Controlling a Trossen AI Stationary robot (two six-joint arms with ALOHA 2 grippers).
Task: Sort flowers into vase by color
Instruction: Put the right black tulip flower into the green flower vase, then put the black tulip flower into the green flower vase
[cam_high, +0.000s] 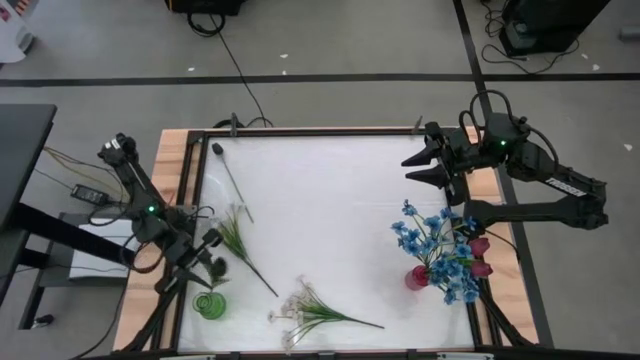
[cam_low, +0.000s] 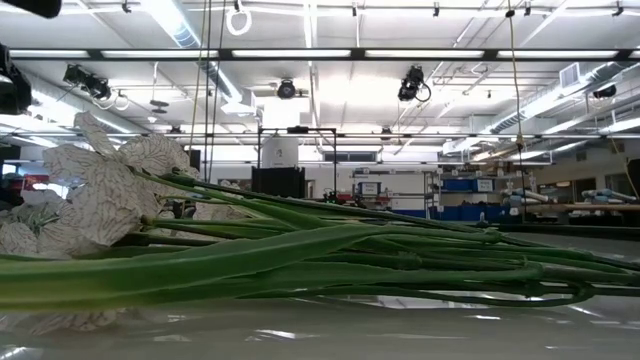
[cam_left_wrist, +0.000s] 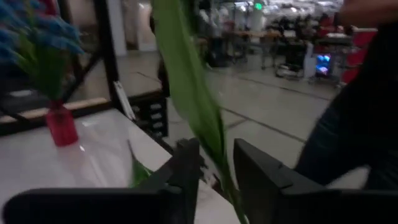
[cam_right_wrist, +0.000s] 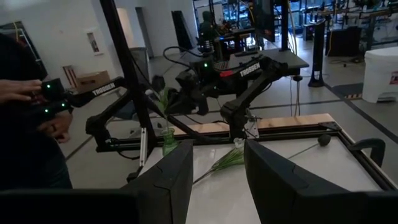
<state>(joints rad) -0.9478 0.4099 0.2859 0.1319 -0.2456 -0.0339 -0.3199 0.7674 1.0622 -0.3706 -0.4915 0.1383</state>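
The left gripper (cam_high: 205, 262) hovered over the table's (cam_high: 330, 190) left edge near the front corner, just above the green vase (cam_high: 210, 304). In the left wrist view its fingers (cam_left_wrist: 186, 168) stood apart with a green stem (cam_left_wrist: 193, 93) running up between them; whether they pinched the stem or merely flanked it could not be told. A dark bud (cam_high: 217, 267) sat beside the gripper, over the green vase.

The right gripper (cam_high: 420, 167) waited over the table's back right corner, fingers (cam_right_wrist: 273, 174) spread and holding nothing.

The red vase (cam_high: 417, 277) stood near the front right corner, filled with blue flowers (cam_high: 440, 248), with dark red tulips (cam_high: 480, 256) on the side toward the right edge. The left wrist view showed the same red vase (cam_left_wrist: 61, 124) and blue flowers (cam_left_wrist: 37, 37) across the table.

A white spray (cam_high: 300, 310) lay flat near the front edge, about midway along it, stems pointing toward the right. In the low view it filled the foreground, white blossoms (cam_low: 100, 190) at one end and green stems (cam_low: 350, 255) stretching away. A leafy green stem (cam_high: 243, 248) lay near the left edge, angled toward the front. Another dark bud (cam_high: 216, 149) on a thin stem lay near the back left corner.

A person's hand (cam_right_wrist: 18, 93) showed beyond the table in the right wrist view, holding a small device.
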